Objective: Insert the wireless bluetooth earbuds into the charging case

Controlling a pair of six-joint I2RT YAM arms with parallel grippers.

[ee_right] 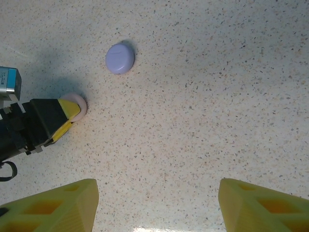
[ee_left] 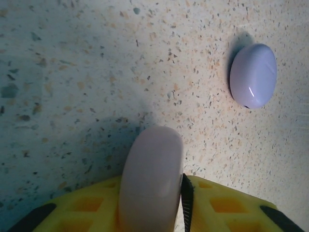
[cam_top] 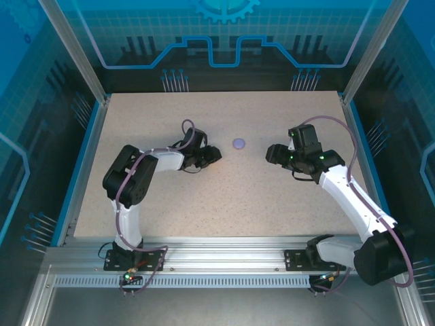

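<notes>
Right wrist: right gripper [ee_right: 155, 205] spread over open tabletop [ee_right: 217, 96]; left gripper [ee_right: 73, 110] clamps pink case [ee_right: 83, 103].

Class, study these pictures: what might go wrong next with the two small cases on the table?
The pink case stands on edge between the left gripper's fingers; if let go, it may roll or topple. The lilac case lies loose on the table between both grippers; a careless sweep by the open right gripper might knock it away.
</notes>
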